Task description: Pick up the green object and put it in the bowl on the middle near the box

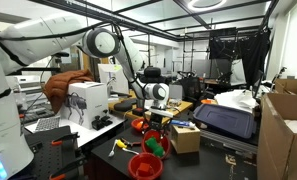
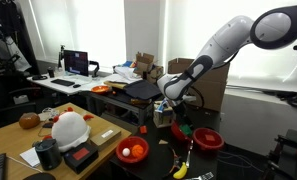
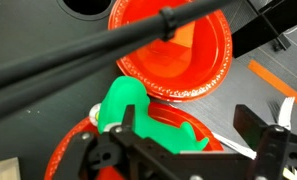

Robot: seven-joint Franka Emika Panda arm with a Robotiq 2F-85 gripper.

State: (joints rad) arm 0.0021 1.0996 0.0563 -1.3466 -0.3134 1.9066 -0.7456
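Hovering with jaws spread wide and empty, the gripper [image 3: 188, 142] hangs above the green object [image 3: 138, 108] (in a red bowl [image 3: 178, 50]).

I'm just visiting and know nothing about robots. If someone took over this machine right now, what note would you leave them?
Gripper: open, holding nothing, hovering above the small bright green lumpy object.
Green object: lies at the rim of a round glossy red plastic bowl, beside a second red bowl that holds a red block.
Small tan cardboard box: next to the bowls.
Done: yes; that is the bowl meant.
Left: if not, grasp the green object and drop it in the middle bowl by the box.
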